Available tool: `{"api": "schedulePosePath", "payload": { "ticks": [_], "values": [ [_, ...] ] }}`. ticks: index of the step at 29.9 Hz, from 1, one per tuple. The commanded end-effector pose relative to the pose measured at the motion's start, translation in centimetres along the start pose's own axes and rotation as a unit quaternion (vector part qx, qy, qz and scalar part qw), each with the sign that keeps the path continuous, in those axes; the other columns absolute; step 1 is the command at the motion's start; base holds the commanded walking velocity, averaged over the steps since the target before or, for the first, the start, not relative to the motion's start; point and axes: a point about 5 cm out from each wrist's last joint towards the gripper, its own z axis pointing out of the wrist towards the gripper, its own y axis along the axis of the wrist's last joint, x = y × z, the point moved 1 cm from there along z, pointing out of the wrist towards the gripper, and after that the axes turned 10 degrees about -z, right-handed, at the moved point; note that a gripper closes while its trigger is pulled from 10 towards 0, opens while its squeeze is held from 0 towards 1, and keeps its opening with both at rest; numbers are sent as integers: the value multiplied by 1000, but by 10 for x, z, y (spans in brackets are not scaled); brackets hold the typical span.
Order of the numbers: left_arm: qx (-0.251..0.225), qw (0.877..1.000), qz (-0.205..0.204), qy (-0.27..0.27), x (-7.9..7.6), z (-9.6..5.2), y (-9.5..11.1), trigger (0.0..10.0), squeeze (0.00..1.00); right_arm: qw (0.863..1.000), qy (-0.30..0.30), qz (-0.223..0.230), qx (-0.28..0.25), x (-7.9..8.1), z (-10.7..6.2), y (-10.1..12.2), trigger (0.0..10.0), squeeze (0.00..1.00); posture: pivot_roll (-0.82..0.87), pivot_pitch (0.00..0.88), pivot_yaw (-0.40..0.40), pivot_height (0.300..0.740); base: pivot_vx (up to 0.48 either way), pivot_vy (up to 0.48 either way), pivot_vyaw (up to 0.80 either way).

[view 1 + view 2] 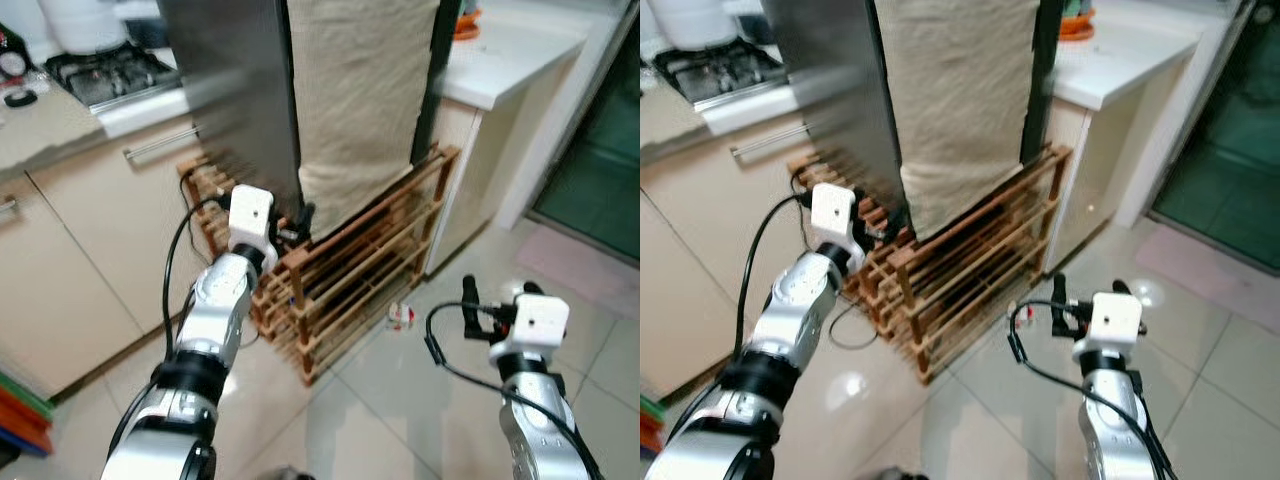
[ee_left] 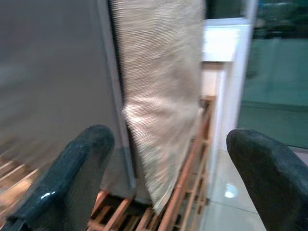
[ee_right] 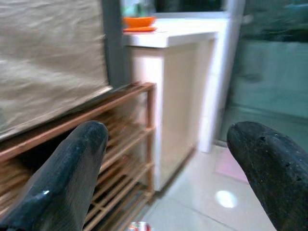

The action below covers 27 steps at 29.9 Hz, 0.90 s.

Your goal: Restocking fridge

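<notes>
A home kitchen: a black gas hob (image 1: 100, 72) set in a pale desk (image 1: 45, 130) above cream cabinet doors with steel bar handles (image 1: 160, 145), a tall grey steel fridge (image 1: 235, 90) draped with beige cloth (image 1: 355, 95) on a slatted wooden rack (image 1: 350, 265), and glossy floor tiles (image 1: 400, 400).

Fridge (image 1: 235, 90): brushed grey metal side, dull sheen, just ahead of the left gripper (image 2: 163, 183). Cloth (image 1: 360, 100) hung over its front, beyond that gripper's spread fingers (image 2: 72, 178): coarse beige weave, matt, creased. Rack (image 1: 350, 270) under the fridge, ahead of both grippers: reddish-brown wooden slats, lightly varnished. Floor (image 1: 400, 400) below the right gripper (image 3: 168, 178): pale glossy tile, reflecting light spots. Right gripper's fingers (image 3: 67, 178): black, slightly grainy, small glints; held wide. Counter (image 3: 178, 38) past the rack, ahead of the right gripper: smooth white top, cream matt panels. Arms (image 1: 215, 320): silver, satin metal look.
</notes>
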Motion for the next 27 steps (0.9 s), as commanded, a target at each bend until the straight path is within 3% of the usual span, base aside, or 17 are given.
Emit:
{"api": "schedulePosePath", "payload": {
  "ticks": [1, 2, 8, 13, 20, 27],
  "values": [
    [-3, 1000, 13, -12, -9, 4, 1, 10000, 0, 1000, -11, -8, -10, -5, 1, 3, 10000, 0, -101, 27, 78, 740, 0, 480, 0],
    [11, 999, 30, -12, -12, 7, -1, 10000, 0, 1000, -9, -11, -9, -5, 2, 4, 10000, 0, -100, 28, 78, 740, 0, 0, 0],
    [-18, 1000, 5, -16, -17, 10, 9, 10000, 0, 1000, -15, -16, -22, -4, 5, 10, 10000, 0, -100, 30, 79, 740, 0, 0, 0],
    [-51, 999, -13, -6, -20, 13, 23, 10000, 0, 999, -24, -23, -35, -8, 6, 16, 10000, 0, -106, 34, 79, 740, 454, 0, 0],
    [-58, 998, -24, -1, -23, 15, 27, 10000, 0, 999, -28, -19, -34, -11, 4, 16, 10000, 0, -108, 35, 79, 740, 457, 0, 0],
    [-62, 993, -85, 61, -5, 15, 31, 10000, 0, 999, -19, -23, -22, -11, -1, 10, 10000, 0, -110, 30, 78, 740, 45, 440, 0]
  ]
}}
